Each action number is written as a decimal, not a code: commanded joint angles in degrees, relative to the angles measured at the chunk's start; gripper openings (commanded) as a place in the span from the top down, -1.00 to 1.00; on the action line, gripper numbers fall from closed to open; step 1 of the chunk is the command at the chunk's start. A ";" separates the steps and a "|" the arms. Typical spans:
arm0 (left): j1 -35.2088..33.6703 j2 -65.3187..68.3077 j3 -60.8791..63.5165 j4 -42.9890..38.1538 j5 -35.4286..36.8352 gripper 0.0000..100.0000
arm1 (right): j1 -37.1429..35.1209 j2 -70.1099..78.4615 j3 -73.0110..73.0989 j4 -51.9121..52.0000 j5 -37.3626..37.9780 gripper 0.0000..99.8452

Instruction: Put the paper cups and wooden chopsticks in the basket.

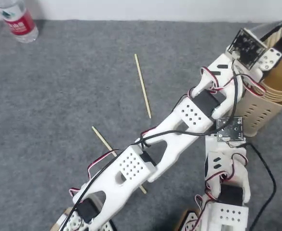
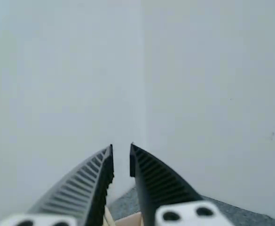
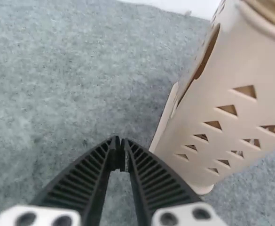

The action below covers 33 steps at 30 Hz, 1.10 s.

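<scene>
Overhead, your left gripper (image 1: pixel 275 36) hangs slightly parted and empty above the stacked brown paper cups (image 1: pixel 281 79) in the beige perforated plastic basket (image 1: pixel 256 115). Your right gripper (image 3: pixel 121 153) rests closed near its wall. Two thin wooden chopsticks (image 1: pixel 142 85) lie on the grey carpet (image 1: pixel 59 96). They are probably light, stiff and apt to roll, so pinch each at mid-length.

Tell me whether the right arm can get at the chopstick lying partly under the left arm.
Probably not: the left arm stretches right over that chopstick, blocking the way from the right gripper, which sits low beside the basket.
</scene>
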 commanded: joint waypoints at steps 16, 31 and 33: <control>-22.07 -28.13 -20.00 74.11 2.55 0.91 | -2.68 -0.92 -0.88 -0.84 0.44 0.98; -51.60 -33.67 -18.77 92.84 8.88 0.91 | -1.10 2.33 -32.70 11.21 1.58 0.83; -55.56 -33.67 -18.24 92.84 13.10 0.91 | -1.01 7.08 -37.80 12.70 3.96 0.81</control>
